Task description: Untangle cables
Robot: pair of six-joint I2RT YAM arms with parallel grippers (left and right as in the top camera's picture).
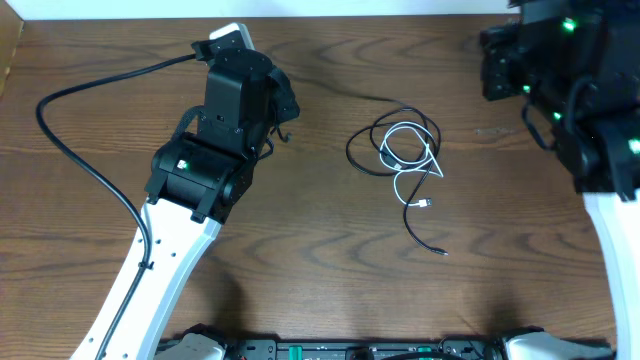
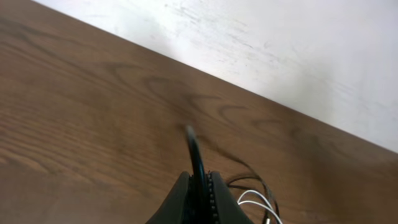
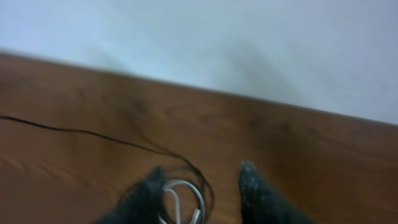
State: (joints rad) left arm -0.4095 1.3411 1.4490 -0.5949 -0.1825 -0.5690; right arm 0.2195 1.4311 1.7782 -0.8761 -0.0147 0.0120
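The black cable (image 1: 418,235) trails its loose tail nearest on the table (image 1: 300,260), with the white cable (image 1: 399,185) ending in a plug just beyond. Farther on, both loop through each other in one tangle, centre-right. To its left, well apart, the left end effector (image 2: 200,180) is closed. The right end effector (image 3: 202,186) hangs open and empty at the far right.

Likely a robotics lab: wood-grain table (image 1: 320,290), white wall (image 2: 280,50), 2 arms (image 1: 215,130).
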